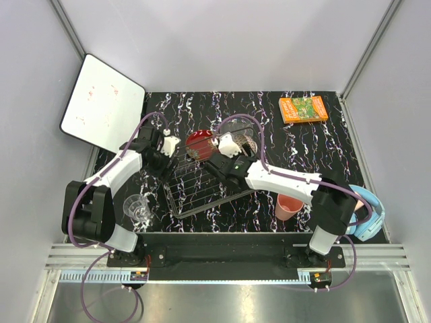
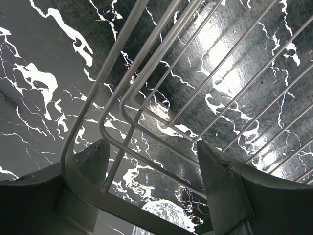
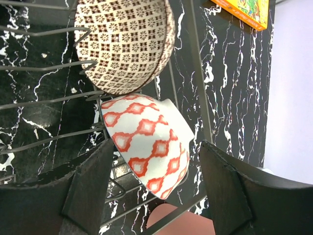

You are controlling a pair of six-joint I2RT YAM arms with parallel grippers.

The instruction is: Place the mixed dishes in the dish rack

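We are holding our left gripper (image 2: 151, 147) wide open at the far left corner of the dish rack (image 1: 195, 187). The rack's rounded corner wire is running through the gap between the fingers, and neither finger is pinching it. Past the fingertips, the black marbled table (image 2: 39, 58) is showing through the wires.

We are holding our right gripper (image 3: 156, 146) wide as well, straddling a white bowl with red diamonds (image 3: 146, 142) that is standing on edge among the tines. That bowl is sitting between the two fingers, close to one and clear of the other, so nothing is being gripped. Just past the fingertips, the beige-brown patterned bowl (image 3: 122, 44) is standing on edge in the rack, its rim meeting that bowl.

The red gold-patterned dish (image 1: 199, 140) is sitting at the rack's far edge, between our two grippers. Well behind the left gripper, near that arm's base, the clear glass cup (image 1: 138, 207) is standing on the table. Behind the right gripper, beside its forearm, the salmon-pink cup (image 1: 289, 207) is resting on the table. The orange book (image 1: 304, 109) is lying well off to the right gripper's outer side.
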